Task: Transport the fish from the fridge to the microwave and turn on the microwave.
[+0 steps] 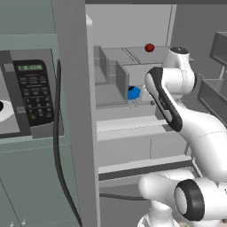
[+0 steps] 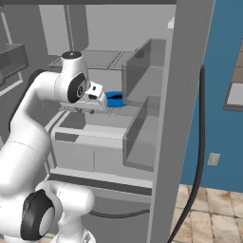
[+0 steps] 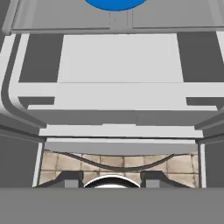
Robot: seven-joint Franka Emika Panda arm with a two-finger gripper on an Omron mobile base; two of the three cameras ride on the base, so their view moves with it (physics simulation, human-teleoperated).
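The fridge (image 1: 133,128) stands open, with pale shelves and drawers inside. The fish (image 1: 134,92) is a small dark lump lying in a bright blue bowl on a middle shelf beside a clear bin; the bowl also shows in the right base view (image 2: 114,99) and at the top edge of the hand view (image 3: 114,3). My gripper (image 2: 104,101) reaches into the fridge just short of the fish, pointing down over the shelf front. Its fingertips (image 3: 72,177) stand apart with nothing between them (image 3: 113,178). The microwave (image 1: 33,91) sits to the left, with its black keypad, green display and white plate (image 1: 3,111) visible.
A small dark-red ball (image 1: 149,47) rests on the upper shelf. Clear bins (image 2: 142,71) stand close beside the fish. A thick grey fridge wall (image 1: 73,111) separates fridge and microwave. Door bins (image 1: 213,97) hang at right. A black handle (image 2: 201,142) runs down the open fridge door.
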